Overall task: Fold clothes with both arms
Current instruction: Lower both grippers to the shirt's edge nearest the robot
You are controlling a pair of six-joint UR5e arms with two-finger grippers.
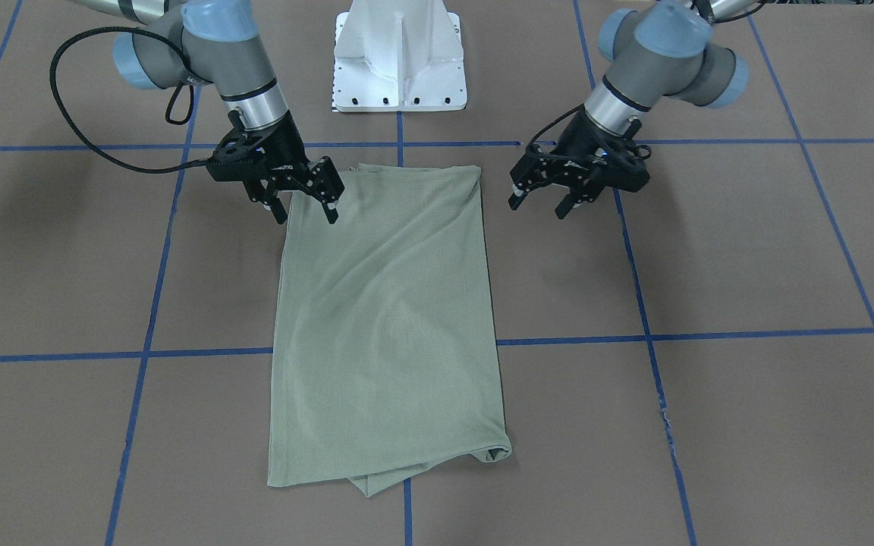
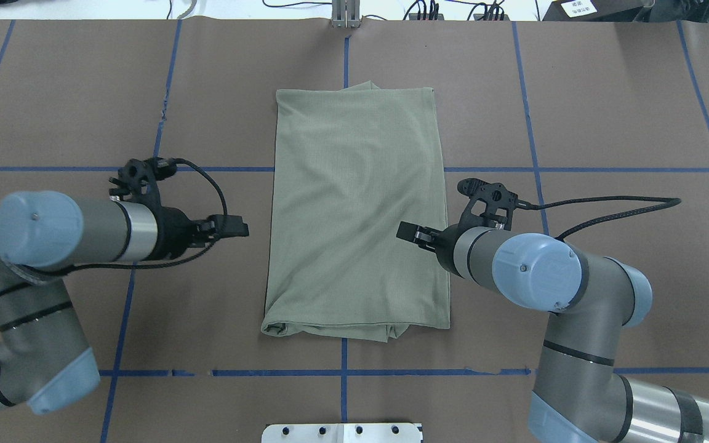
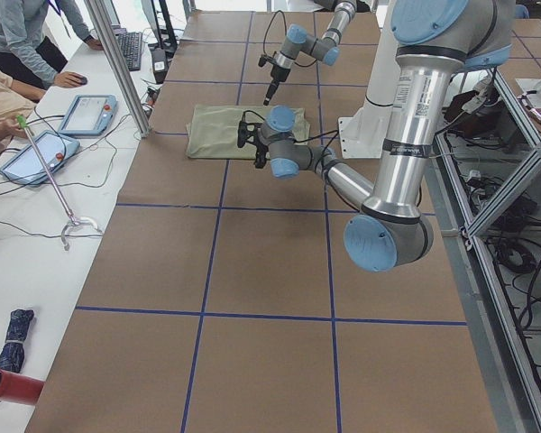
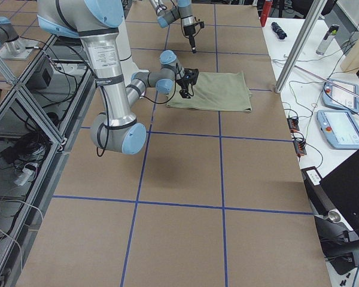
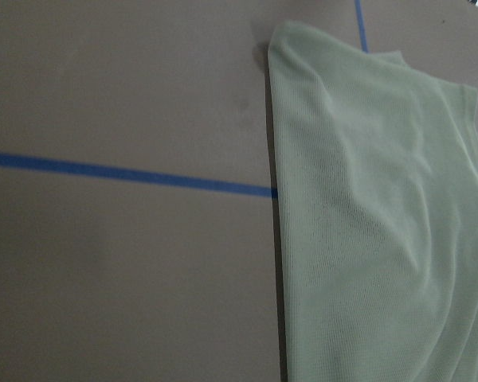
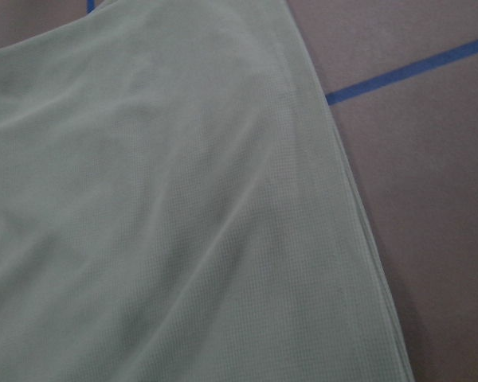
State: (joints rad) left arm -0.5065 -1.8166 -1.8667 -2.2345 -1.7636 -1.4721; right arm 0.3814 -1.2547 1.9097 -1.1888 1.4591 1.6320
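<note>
On the left, the left gripper (image 1: pixel 537 209) hangs over bare table (image 2: pixel 607 111). Its fingers are spread with nothing in them, and it sits a gap apart from the shirt's left edge. That gap is our first worry. If this gripper meets the cloth at a different spot along the edge than its partner does, we judge the fold goes skew.

In the centre, the shirt (image 2: pixel 354 209) lies flat in the middle of the table. It is already folded into a long rectangle that runs from the robot's end out to the far end, with soft diagonal wrinkles across it. At the far end an under-layer (image 1: pixel 376 485) pokes out past the edge, and at the robot's end we spot a rolled corner (image 2: pixel 276 328). A quick lift could drag those loose layers out, we reckon.

Over on the right, the right gripper (image 1: pixel 306 220) is parted too and empty, poised over the shirt's right edge toward the robot's end. Whether its tips touch cloth we cannot tell. Its wrist view shows that edge as stacked layers. Pinch only the top one and the fold peels open.

As for room, brown table spreads wide to the left and right of the shirt, and we see only blue tape lines (image 2: pixel 607 169) on it. The white pedestal base (image 1: pixel 399 61) sits near the shirt's robot end, so that is the tight side.
</note>
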